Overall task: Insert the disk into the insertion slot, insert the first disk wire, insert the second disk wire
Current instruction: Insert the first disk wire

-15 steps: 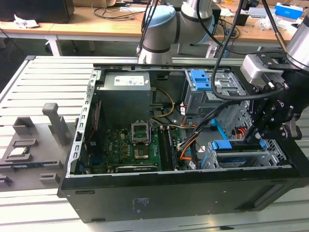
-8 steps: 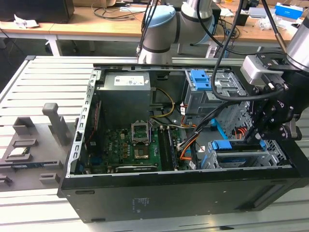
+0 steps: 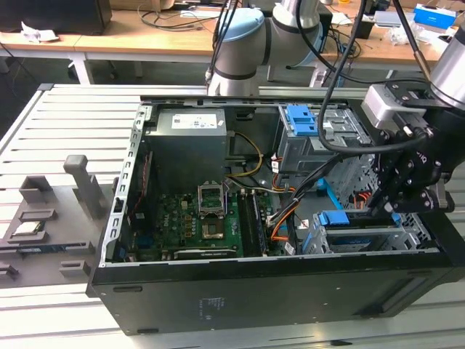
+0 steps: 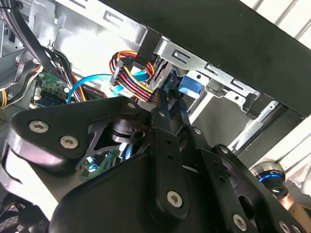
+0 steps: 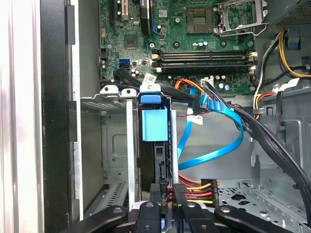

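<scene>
Jaws clamp first disk wire (image 5: 199, 190) beside the disk (image 5: 154, 125) in first wrist view.

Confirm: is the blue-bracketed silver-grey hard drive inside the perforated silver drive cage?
Yes: in the first wrist view the hard drive sits within the walls of the drive cage.

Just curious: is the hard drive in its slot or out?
In: the hard drive, with its blue bracket, sits inside the metal cage.

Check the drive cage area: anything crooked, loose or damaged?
Nothing stands out. The disk sits straight in the insertion slot, the hand is at the first disk wire, and the second disk wire loops undamaged.
</scene>
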Motion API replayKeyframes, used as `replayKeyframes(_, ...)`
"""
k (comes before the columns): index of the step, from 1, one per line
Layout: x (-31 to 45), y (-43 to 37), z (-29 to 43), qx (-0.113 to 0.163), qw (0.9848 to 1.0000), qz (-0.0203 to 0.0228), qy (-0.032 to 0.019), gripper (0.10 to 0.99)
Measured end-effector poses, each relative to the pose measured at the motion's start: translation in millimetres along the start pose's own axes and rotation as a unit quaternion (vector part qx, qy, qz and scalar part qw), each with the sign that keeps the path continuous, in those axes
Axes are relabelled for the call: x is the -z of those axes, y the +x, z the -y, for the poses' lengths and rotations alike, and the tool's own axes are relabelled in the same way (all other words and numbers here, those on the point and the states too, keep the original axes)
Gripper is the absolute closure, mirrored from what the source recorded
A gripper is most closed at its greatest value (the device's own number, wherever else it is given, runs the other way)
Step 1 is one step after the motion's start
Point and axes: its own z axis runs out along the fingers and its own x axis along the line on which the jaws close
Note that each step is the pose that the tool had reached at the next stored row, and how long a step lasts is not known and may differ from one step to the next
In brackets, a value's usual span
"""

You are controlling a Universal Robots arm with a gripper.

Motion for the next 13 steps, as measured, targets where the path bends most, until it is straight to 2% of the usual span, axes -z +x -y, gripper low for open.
replayKeyframes(3, 9.6, -0.5, -0.5, 0.000, 1.0000, 0.0001, 0.0000, 0.847)
replayKeyframes(5, 22.2, -1.8, -1.1, 0.000, 1.0000, -0.0004, 0.0000, 0.859)
replayKeyframes(6, 31.0, -2.0, -1.5, 0.000, 1.0000, -0.0013, 0.0001, 0.980)
replayKeyframes(9, 43.9, -1.9, -1.9, 0.000, 1.0000, -0.0015, 0.0000, 0.980)
replayKeyframes(13, 44.5, -1.9, -2.0, 0.000, 1.0000, -0.0015, 0.0001, 0.980)
